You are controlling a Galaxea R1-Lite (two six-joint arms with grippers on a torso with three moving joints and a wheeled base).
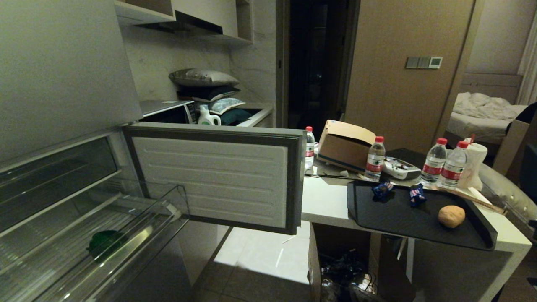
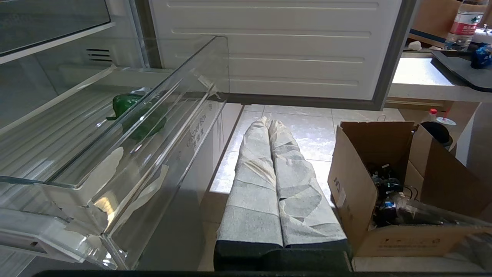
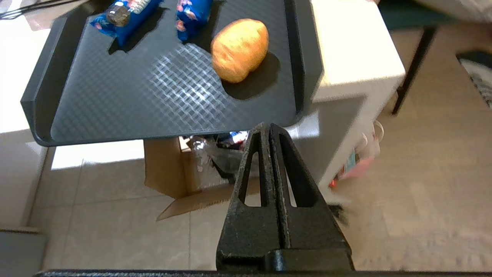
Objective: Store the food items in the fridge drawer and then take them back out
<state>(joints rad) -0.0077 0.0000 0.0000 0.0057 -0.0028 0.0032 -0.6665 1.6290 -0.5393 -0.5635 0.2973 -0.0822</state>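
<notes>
Drawer [image 1: 126,235] stands pulled open in the head view, one green item [image 1: 105,242] inside; potato [image 1: 451,216] and two blue packets [image 1: 382,189] wait on the tray [image 1: 377,218]. Left wrist view: left hand [image 2: 268,127], empty and closed, hangs beside the drawer. Right wrist view: right hand [image 3: 268,129], closed and empty, sits short of the tray edge, potato beyond. Storing looks barely begun.

Dim head view, brighter wrist views, glare on black tray [image 3: 169,96], blurred floor [image 3: 423,161] at right wrist edge
</notes>
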